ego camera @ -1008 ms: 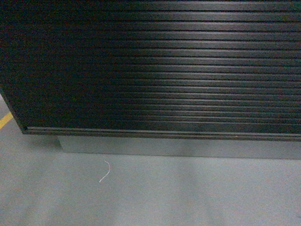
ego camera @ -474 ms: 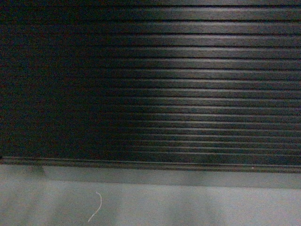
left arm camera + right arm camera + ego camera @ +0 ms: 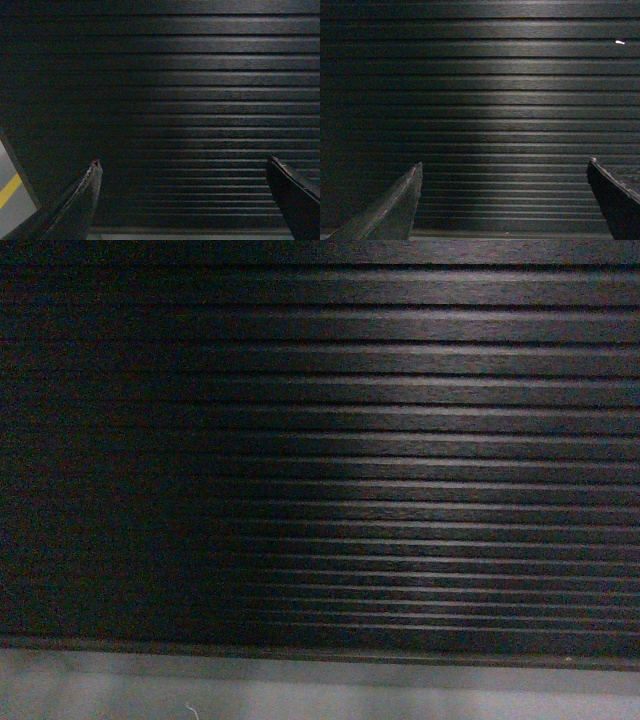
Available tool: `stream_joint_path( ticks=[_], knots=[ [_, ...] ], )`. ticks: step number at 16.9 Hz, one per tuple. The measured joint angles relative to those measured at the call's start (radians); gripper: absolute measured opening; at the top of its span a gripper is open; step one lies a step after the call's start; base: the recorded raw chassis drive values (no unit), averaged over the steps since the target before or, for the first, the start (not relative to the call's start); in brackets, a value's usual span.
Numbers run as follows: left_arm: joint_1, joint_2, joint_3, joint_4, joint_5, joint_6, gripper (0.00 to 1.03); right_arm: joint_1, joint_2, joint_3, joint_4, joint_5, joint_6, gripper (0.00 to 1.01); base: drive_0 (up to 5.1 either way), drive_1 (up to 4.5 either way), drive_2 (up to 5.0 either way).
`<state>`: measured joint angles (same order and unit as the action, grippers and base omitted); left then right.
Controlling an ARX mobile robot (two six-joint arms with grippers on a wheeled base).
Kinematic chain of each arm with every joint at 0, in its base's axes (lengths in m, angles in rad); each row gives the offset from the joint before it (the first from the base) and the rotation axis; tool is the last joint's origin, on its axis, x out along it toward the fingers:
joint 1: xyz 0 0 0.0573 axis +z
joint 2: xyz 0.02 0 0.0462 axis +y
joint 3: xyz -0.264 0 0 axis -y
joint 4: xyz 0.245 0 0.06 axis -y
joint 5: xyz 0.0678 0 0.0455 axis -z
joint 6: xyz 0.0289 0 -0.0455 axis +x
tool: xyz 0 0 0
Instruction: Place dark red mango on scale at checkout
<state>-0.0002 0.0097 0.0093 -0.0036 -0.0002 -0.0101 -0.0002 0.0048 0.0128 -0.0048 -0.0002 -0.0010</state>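
Black ribbed panelling of the checkout fills every view, a strip of grey floor below it. Facing it, the left gripper and right gripper each have jaws spread wide, holding nothing. Mango and scale are out of sight.

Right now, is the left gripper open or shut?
Open. In the left wrist view the left gripper has its fingers spread wide and empty before the ribbed checkout front.
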Motion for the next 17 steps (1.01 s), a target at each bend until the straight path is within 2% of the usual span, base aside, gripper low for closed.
stream_joint_path(
  ticks=[17],
  knots=[
    [0.0, 0.0, 0.0, -0.001, 0.0, 0.0, 0.98, 0.0, 0.0, 0.0, -0.001, 0.0, 0.0, 0.98, 0.0, 0.0, 0.0]
  ],
)
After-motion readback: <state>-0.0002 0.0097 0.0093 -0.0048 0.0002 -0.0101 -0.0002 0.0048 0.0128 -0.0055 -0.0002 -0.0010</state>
